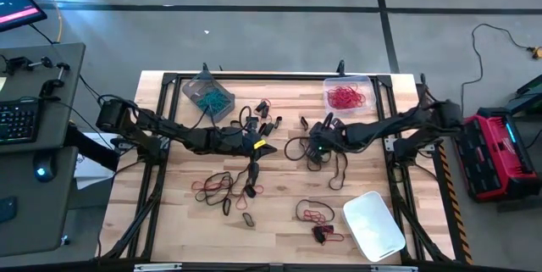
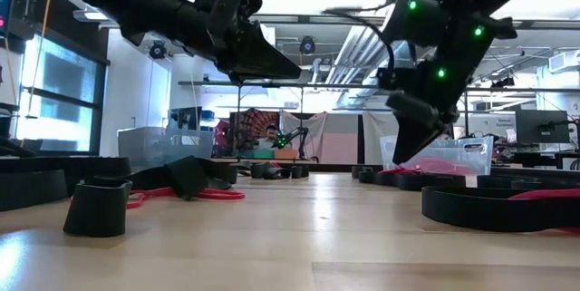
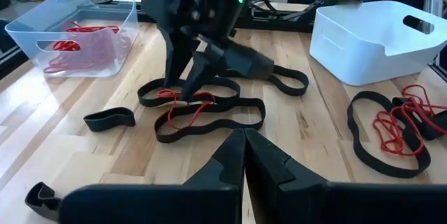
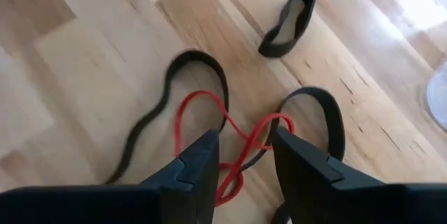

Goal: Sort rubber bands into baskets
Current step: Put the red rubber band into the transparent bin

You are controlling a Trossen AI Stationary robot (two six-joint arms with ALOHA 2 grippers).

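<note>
High view shows both arms reaching toward the middle of the table (image 1: 169,221), well inside its edges. The left gripper (image 1: 254,147) is raised well above the boards, almost flat, pointing across toward the right gripper (image 1: 315,149); in the left wrist view its fingers (image 3: 230,158) are pressed together with nothing between them. The right gripper tips steeply down over a tangle of black and red bands (image 3: 202,109) near the table's middle. In the right wrist view its fingers (image 4: 199,165) stand apart, one on each side of a red band (image 4: 230,140), closing on it but not yet shut.

Measured from that middle tangle: the basket with teal bands (image 1: 208,94) sits at the far edge on the left arm's side, the basket with red bands (image 1: 347,94) at the far edge on the right arm's side, and the white basket (image 1: 373,224) near the front edge on the right arm's side. More loose bands (image 1: 222,189) lie toward the front, ahead of the left gripper. Bare wood stays open between the two grippers and along the front left.
</note>
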